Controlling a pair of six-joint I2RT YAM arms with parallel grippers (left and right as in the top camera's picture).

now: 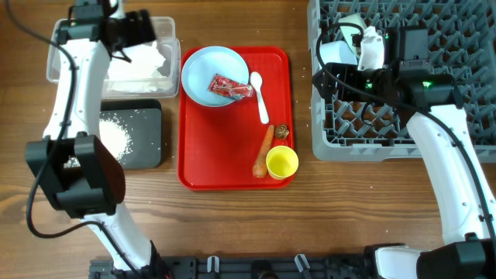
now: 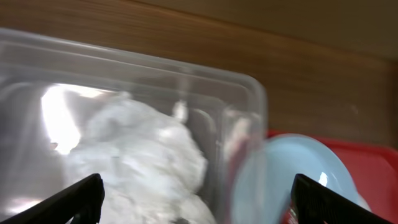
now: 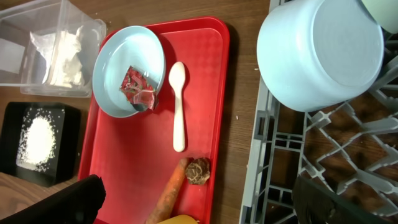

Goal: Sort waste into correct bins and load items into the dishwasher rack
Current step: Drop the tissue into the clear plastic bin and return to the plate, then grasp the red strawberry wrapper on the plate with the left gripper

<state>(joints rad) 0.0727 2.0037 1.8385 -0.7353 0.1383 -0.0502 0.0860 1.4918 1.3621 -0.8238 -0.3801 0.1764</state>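
Observation:
My left gripper (image 1: 146, 40) (image 2: 199, 205) is open and empty above the clear tub (image 1: 62, 70) (image 2: 242, 106), which holds crumpled white tissue (image 1: 143, 62) (image 2: 143, 155). The black tray (image 1: 151, 139) (image 3: 12, 118) holds white rice (image 1: 112, 136) (image 3: 37, 140). On the red serving tray lie the pale blue plate (image 1: 203, 74) (image 3: 115, 68) with the red wrapper (image 1: 230, 87) (image 3: 138, 87), the white spoon (image 1: 260, 97) (image 3: 178, 106), the carrot (image 1: 263, 151) (image 3: 169, 196), the brown lump (image 1: 282, 132) (image 3: 198, 170) and the yellow cup (image 1: 282, 163). My right gripper (image 1: 322, 77) (image 3: 199, 208) is open and empty at the left edge of the grey rack (image 1: 465, 132) (image 3: 255, 180). Two pale bowls (image 1: 339, 53) (image 3: 320, 53) sit in the rack.
The red serving tray (image 1: 201, 167) (image 3: 124, 162) lies between the bins and the rack. Wooden table (image 1: 232, 225) surrounds them. The second bowl (image 1: 353, 22) sits behind the first, at the rack's far left corner.

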